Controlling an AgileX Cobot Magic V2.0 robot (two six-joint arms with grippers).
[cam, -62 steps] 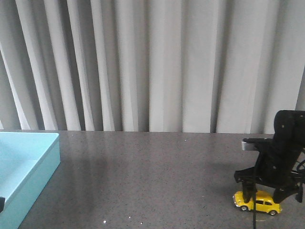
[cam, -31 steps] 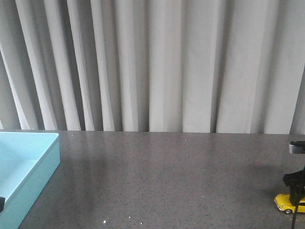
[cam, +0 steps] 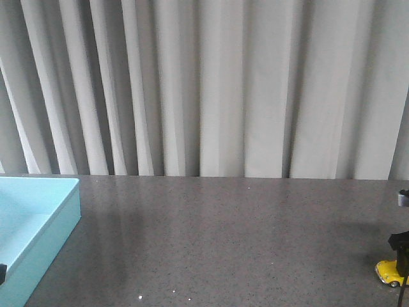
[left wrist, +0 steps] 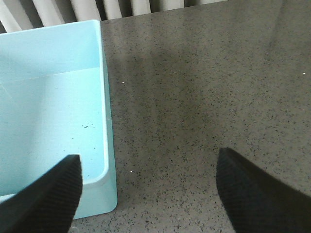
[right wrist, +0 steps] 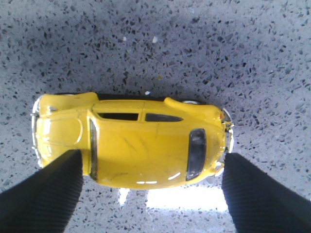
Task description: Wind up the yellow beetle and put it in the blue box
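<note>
The yellow beetle [right wrist: 136, 141] lies on the dark speckled table, seen from above in the right wrist view. My right gripper [right wrist: 153, 162] is open around it lengthwise, one finger [right wrist: 43, 194] at its front and the other at its rear. In the front view the beetle [cam: 388, 272] sits at the far right edge under the right gripper [cam: 402, 252], mostly cut off by the frame. The blue box [cam: 45, 217] stands at the far left. My left gripper [left wrist: 148, 160] is open and empty, one finger [left wrist: 43, 199] over the box's near corner [left wrist: 104, 145], the other over the table.
The grey speckled table [cam: 217, 236] stretches between the box and the beetle. A pleated grey curtain [cam: 204, 89] hangs behind the table's far edge. The box interior [left wrist: 48, 116] holds only a few dark specks.
My right gripper has moved right with the beetle between its open fingers, from well inside the front view almost out of the frame. The box and the left side have not moved.
</note>
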